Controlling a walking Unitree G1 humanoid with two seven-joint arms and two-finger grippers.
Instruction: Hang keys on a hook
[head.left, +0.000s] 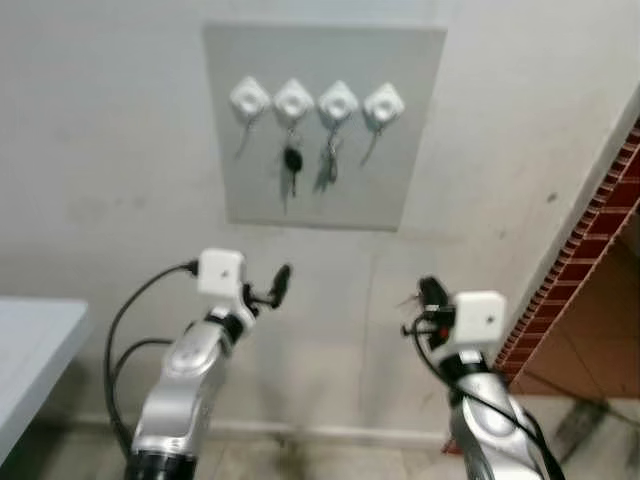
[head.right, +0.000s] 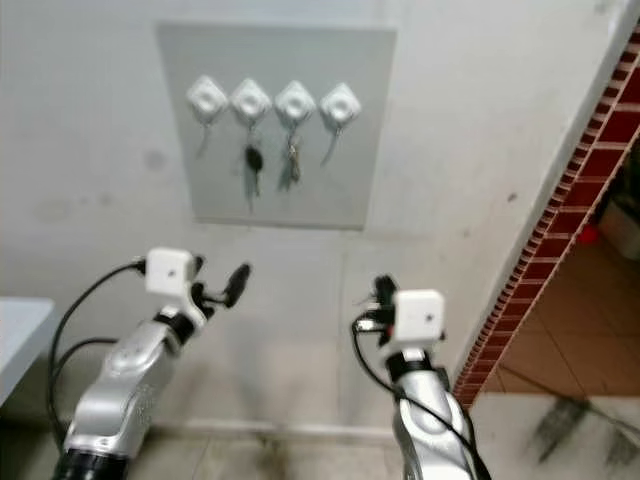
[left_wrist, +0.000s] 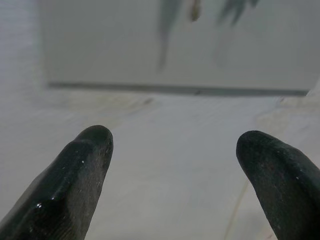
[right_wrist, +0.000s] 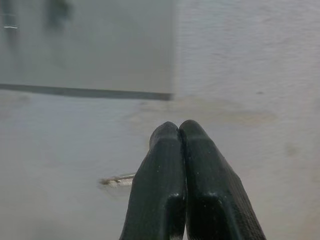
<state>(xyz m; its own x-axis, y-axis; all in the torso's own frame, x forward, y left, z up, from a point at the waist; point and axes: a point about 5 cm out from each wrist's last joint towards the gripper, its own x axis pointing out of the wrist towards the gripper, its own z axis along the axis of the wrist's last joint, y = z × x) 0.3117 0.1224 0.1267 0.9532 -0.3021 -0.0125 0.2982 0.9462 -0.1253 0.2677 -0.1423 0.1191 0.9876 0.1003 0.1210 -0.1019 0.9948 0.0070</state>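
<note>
A grey panel (head.left: 405, 180) on the wall carries a row of white hooks (head.left: 249, 98). A black-headed key (head.left: 292, 160) hangs from the second hook and a bunch of metal keys (head.left: 328, 165) from the third; the outer hooks (head.left: 384, 103) are bare. Below the panel my left gripper (head.left: 272, 288) is raised toward the wall, its fingers (left_wrist: 80, 170) open with nothing between them. My right gripper (head.left: 430, 292) is also raised below the panel's right end, its fingertips (right_wrist: 165, 145) pressed together. A thin pale sliver (right_wrist: 117, 179) shows beside them; I cannot tell what it is.
A pale table corner (head.left: 30, 350) juts in at the lower left. On the right the wall ends at a red brick edge (head.left: 590, 240), with a tiled floor (head.right: 570, 350) beyond it. Bare wall lies between the arms.
</note>
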